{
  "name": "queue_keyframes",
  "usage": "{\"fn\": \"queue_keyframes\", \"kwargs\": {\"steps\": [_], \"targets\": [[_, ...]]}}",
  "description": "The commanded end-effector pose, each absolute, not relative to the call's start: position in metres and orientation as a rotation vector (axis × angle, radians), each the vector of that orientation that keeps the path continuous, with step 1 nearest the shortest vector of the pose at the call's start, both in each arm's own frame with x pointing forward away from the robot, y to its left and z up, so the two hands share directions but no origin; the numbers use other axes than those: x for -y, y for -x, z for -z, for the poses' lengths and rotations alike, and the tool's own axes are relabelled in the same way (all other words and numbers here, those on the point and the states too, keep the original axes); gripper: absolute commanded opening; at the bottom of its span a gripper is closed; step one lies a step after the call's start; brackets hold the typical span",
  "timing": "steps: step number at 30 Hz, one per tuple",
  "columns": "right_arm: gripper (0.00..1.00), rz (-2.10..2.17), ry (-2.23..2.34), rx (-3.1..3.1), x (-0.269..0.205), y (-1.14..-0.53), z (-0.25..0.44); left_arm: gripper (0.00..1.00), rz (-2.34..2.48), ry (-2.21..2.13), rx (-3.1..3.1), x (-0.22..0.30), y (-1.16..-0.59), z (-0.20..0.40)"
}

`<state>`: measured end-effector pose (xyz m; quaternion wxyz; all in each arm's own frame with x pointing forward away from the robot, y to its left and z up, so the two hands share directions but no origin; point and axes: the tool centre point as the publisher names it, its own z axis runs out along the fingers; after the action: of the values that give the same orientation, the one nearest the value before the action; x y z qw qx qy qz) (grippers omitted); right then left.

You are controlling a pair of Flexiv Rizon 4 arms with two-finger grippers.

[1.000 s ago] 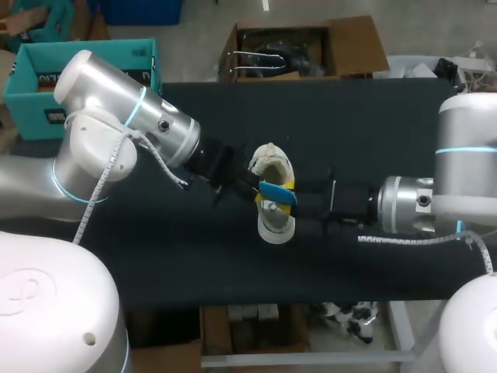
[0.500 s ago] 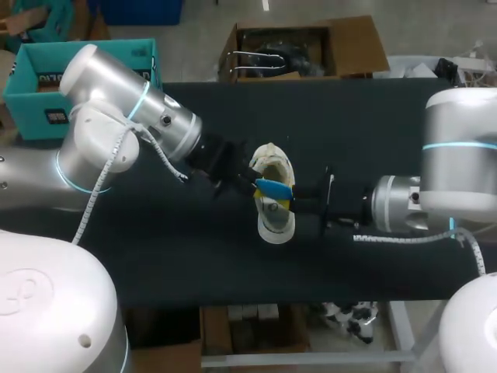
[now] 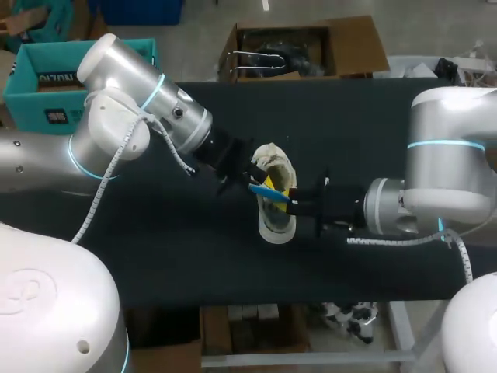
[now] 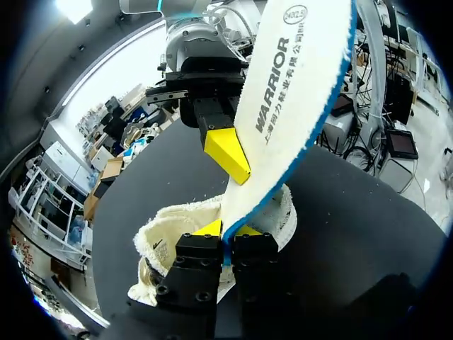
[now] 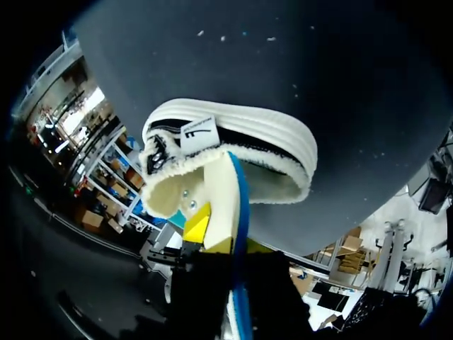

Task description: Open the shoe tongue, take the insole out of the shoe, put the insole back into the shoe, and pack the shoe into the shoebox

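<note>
A white shoe point(image 3: 275, 224) with a fleecy lining lies at the middle of the black table. Its white insole point(image 3: 269, 190), edged in blue, stands partly out of the shoe opening. My left gripper point(image 3: 257, 184) comes in from the left and is shut on one side edge of the insole. In the left wrist view the left gripper point(image 4: 226, 231) pinches the insole point(image 4: 283, 106) just above the shoe point(image 4: 166, 227). My right gripper point(image 3: 290, 201) comes in from the right, shut on the insole's other side edge. In the right wrist view the insole point(image 5: 223, 195) runs between the right gripper point(image 5: 225, 244) fingers, ahead of the shoe point(image 5: 244, 127).
The black table point(image 3: 349, 124) spreads bare around the shoe on every side. A teal open box point(image 3: 46, 74) stands by the table's back-left corner.
My right gripper has shut on the insole and shifted left toward the shoe. My left arm has swung a little back and right, keeping its grip, and the insole stands steeper.
</note>
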<state>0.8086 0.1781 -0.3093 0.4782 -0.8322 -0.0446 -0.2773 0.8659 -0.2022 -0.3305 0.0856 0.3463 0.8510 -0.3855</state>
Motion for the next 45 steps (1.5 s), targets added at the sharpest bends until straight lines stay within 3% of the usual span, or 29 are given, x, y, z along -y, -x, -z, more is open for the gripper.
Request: {"fn": "queue_keyframes", "kwargs": {"steps": [1, 22, 23, 26, 27, 30, 43, 45], "targets": [[0.00, 0.730, 2.031, 0.105, -0.187, -0.809, 0.314, 0.00, 1.163, -1.046, -2.552, 0.200, -0.871, 0.336], [0.00, 0.767, 2.047, 0.111, -0.186, -0.825, 0.332, 0.01, 1.183, -1.010, -2.591, 0.190, -0.880, 0.349], [0.00, 0.768, 2.048, 0.111, -0.186, -0.825, 0.332, 0.09, 1.185, -1.009, -2.592, 0.190, -0.880, 0.349], [0.00, 0.770, 2.052, 0.111, -0.186, -0.825, 0.332, 0.61, 1.206, -1.015, -2.580, 0.186, -0.874, 0.345], [0.00, 0.771, 2.052, 0.111, -0.186, -0.825, 0.332, 0.62, 1.212, -1.019, -2.574, 0.185, -0.873, 0.343], [0.00, 0.780, 2.049, 0.106, -0.184, -0.823, 0.333, 0.50, 1.237, -1.032, -2.551, 0.180, -0.867, 0.336], [0.00, 0.804, 2.034, 0.100, -0.179, -0.829, 0.341, 0.34, 1.261, -1.081, -2.547, 0.189, -0.855, 0.338], [0.00, 0.810, 2.029, 0.103, -0.178, -0.831, 0.342, 0.23, 1.261, -1.084, -2.548, 0.190, -0.853, 0.339]]}}
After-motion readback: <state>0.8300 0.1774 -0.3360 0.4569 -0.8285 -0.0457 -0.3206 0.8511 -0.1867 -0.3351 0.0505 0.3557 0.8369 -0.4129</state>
